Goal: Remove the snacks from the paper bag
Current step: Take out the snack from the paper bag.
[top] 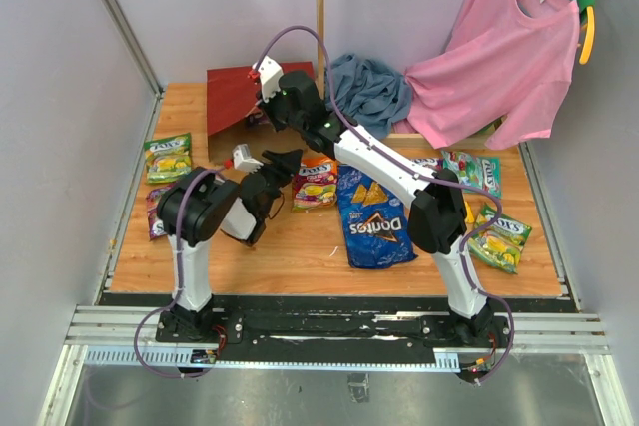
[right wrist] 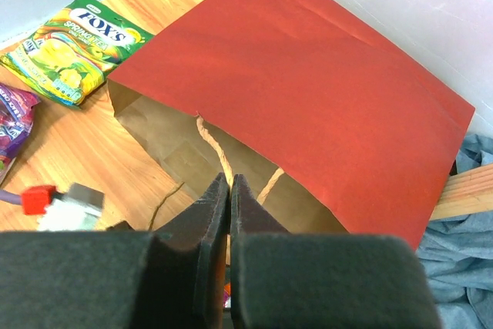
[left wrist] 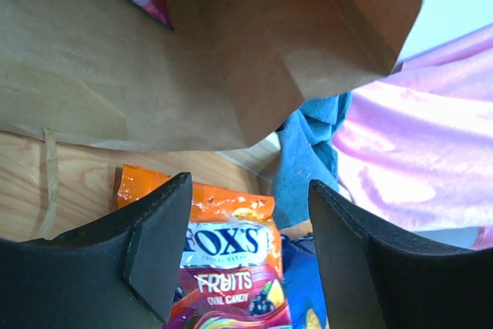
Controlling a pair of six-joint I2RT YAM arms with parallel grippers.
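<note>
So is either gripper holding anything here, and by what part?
The right gripper pinches the paper bag by its cord handle; the left gripper is open, holding nothing.

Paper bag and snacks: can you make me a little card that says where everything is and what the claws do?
paper bag: on its side, mouth open
right gripper: shut on the paper bag's cord handle
left gripper: open, facing the orange candy packet
Doritos bag: out on the table
green candy packet: out, beside the bag's mouth
</note>
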